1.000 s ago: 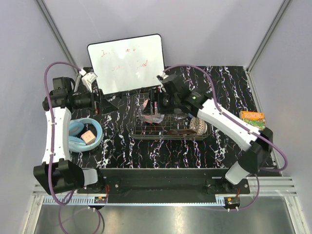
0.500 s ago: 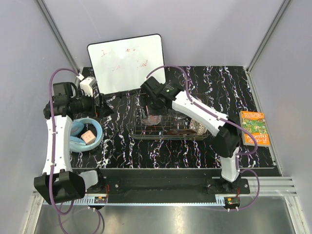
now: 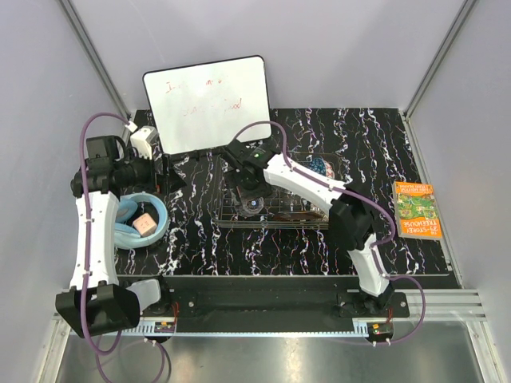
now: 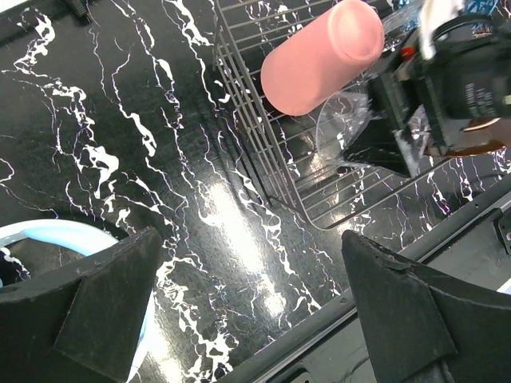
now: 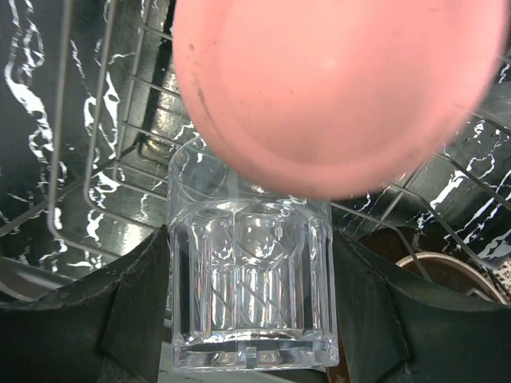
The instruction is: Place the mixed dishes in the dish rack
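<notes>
My right gripper point(image 3: 254, 197) is shut on a clear faceted glass point(image 5: 251, 303) and holds it low over the left part of the grey wire dish rack point(image 3: 279, 219). A pink cup point(image 5: 335, 88) stands upside down in the rack, right beside the glass. It also shows in the left wrist view point(image 4: 323, 56), above the glass point(image 4: 345, 128). A blue patterned bowl point(image 3: 321, 167) sits at the rack's back right. A brown-rimmed dish point(image 5: 451, 267) lies in the rack, partly hidden. My left gripper point(image 3: 172, 182) is open and empty over the table, left of the rack point(image 4: 255, 120).
A plain light-blue bowl point(image 3: 132, 231) holding a small cube point(image 3: 146, 223) sits at the left, below my left gripper. A whiteboard point(image 3: 207, 104) leans at the back. A green and orange book point(image 3: 416, 209) lies at the right edge. My right arm crosses the rack.
My right gripper has come down and towards the near side of the rack with the glass, and its arm has folded leftwards, baring the blue bowl. The left arm has barely moved.
</notes>
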Controlling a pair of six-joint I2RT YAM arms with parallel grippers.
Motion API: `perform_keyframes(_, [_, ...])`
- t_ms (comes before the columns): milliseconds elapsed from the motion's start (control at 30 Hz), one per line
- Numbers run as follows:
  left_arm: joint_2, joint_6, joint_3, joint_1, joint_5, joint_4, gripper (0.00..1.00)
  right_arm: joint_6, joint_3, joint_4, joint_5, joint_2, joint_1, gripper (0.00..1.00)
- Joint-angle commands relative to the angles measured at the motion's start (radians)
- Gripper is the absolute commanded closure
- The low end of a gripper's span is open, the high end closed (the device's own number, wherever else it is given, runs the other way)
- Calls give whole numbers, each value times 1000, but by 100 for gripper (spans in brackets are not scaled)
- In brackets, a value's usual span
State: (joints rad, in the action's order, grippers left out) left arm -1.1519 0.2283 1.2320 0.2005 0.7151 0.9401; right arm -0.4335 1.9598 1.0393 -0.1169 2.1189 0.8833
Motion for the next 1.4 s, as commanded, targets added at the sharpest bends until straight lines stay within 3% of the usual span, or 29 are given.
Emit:
perform_keyframes(0, [35,6,-5,-4,21,-46,1,45,44,-7,-35,19,22,100])
perform_keyframes(467, [37,9,-12,-4,33,-54,1,78,22,-44,13,82,29,100])
perform_keyframes(533, [40,11,-12,-4,38,-55,1,84,21,-45,11,87,31,77])
perform_keyframes(667, [44,14,-14,-6,44,-54,1,95,16,-51,11,90,34,56])
perform_keyframes(733, [43,13,-14,-4,46,-55,1,99,17,-53,0,90,37,38])
perform_keyframes(800, [44,14,-16,-4,49,-55,1,104,21,-53,-7,90,42,27])
perform_keyframes(867, [44,11,-16,-4,50,-55,1,113,25,-56,-13,87,45,3])
perform_keyframes(900, [46,11,-16,-4,52,-55,1,114,30,-53,-15,85,48,0])
perform_keyframes(1367, [54,17,-20,-4,52,-57,1,133,77,14,-62,14,57,0])
